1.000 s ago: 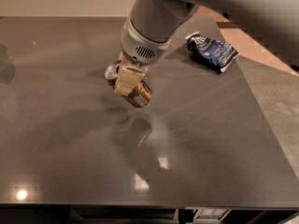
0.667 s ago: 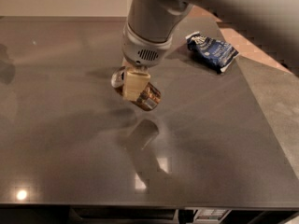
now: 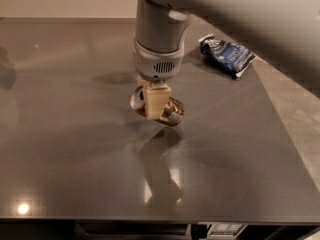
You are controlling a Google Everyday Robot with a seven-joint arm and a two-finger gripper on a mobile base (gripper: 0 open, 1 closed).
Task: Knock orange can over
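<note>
While the arm (image 3: 159,29) hangs down from the top edge, the gripper (image 3: 156,109) sits right in the centre of the frame, low over the table (image 3: 60,159), and it is opening around the can (image 3: 173,115). One cream finger (image 3: 155,98) crosses the can's middle on the near side; its partner is hidden behind.

And that can is well off vertical, close to lying flat. Its long axis runs from upper left to lower right, with the lower-right end dipping lowest. A silvery end pokes out on each side of the finger, but which one carries the opening cannot be told. Only a narrow copper-orange band of the body shows, just right of the finger.

Whether the low end touches the table or hangs just clear of it is hard to make out; a dark reflection lies directly beneath it on the glossy top.

At the upper right, well apart from the can, a crumpled blue packet (image 3: 227,55) lies on the table. The arm's upper part is cut off by the frame, its grey bulk filling the top right corner.
</note>
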